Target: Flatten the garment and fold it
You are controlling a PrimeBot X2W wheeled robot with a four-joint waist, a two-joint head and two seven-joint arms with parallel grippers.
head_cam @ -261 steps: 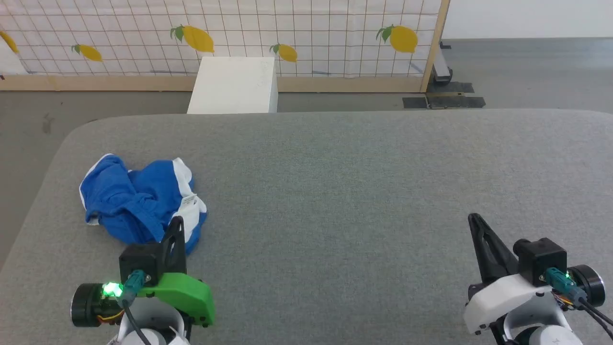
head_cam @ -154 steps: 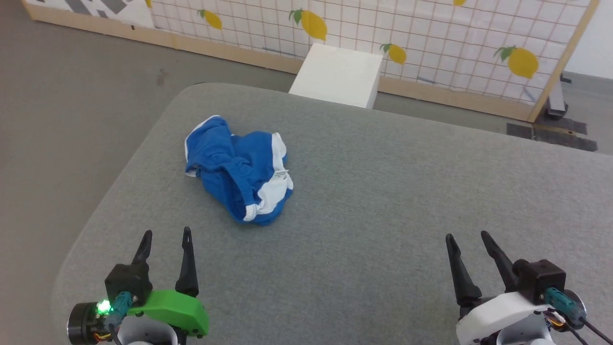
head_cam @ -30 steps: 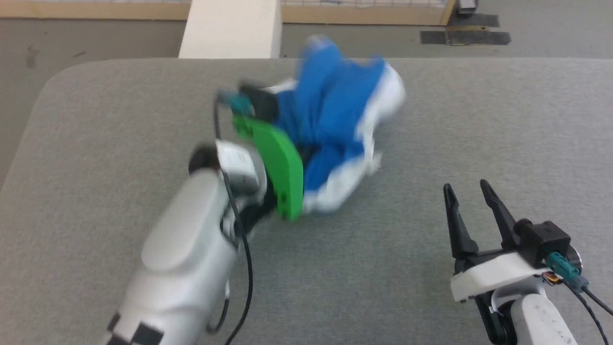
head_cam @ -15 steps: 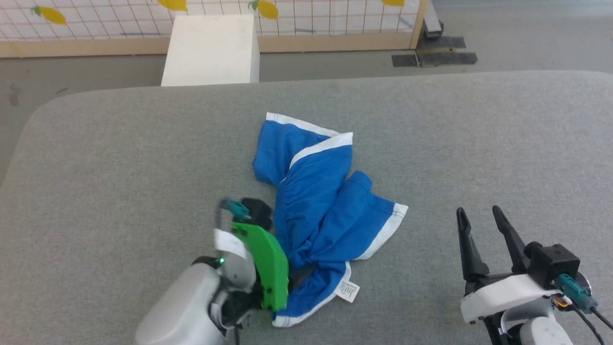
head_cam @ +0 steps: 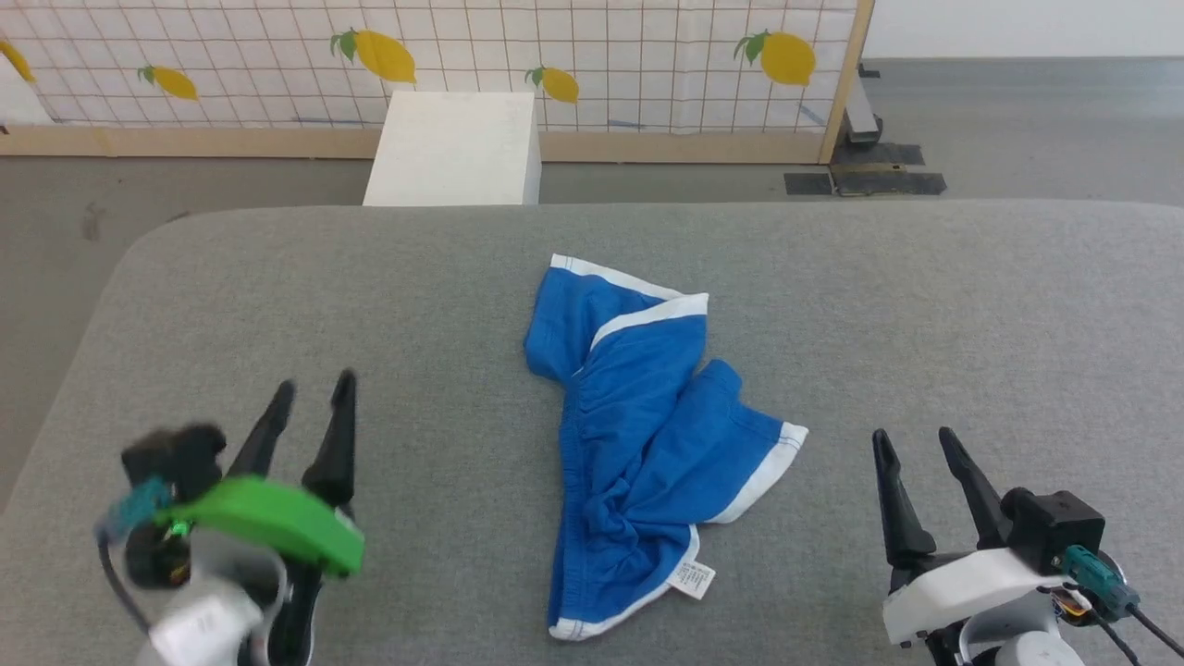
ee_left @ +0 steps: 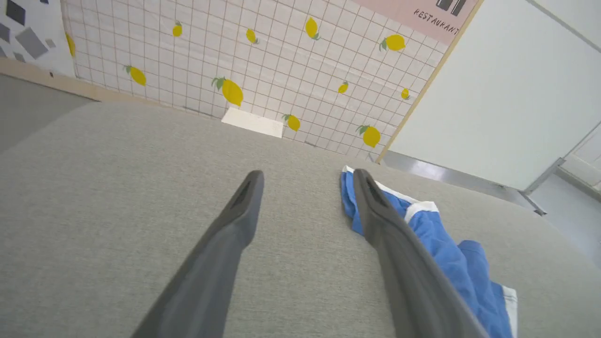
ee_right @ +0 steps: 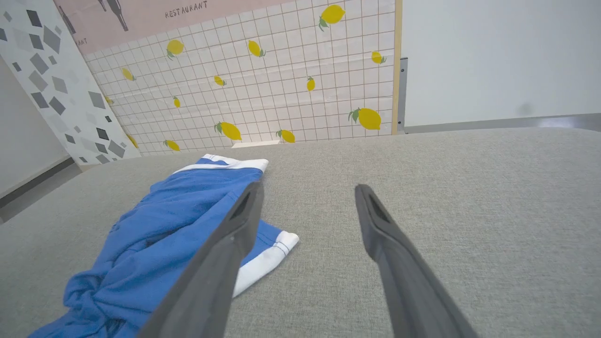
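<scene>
The bright blue shorts (head_cam: 638,435) with white trim lie crumpled and twisted in the middle of the grey table (head_cam: 444,277), a small white tag (head_cam: 692,579) at their near end. My left gripper (head_cam: 313,390) stands open at the lower left, well apart from the cloth. In the left wrist view the shorts (ee_left: 450,253) lie to the right of the open left gripper (ee_left: 306,174). My right gripper (head_cam: 914,440) is open at the lower right, empty. The right wrist view has the shorts (ee_right: 173,225) left of the right gripper (ee_right: 307,188).
A white box (head_cam: 453,148) stands on the floor behind the table's far edge. Behind it runs a tiled screen with lemons (head_cam: 388,55) on a wooden frame. The table's rounded left corner (head_cam: 139,259) drops to grey floor.
My left gripper has let go of the shorts and drawn back to the lower left, now open. The shorts lie where they were dropped; the camera has tilted up slightly. The right gripper stays open.
</scene>
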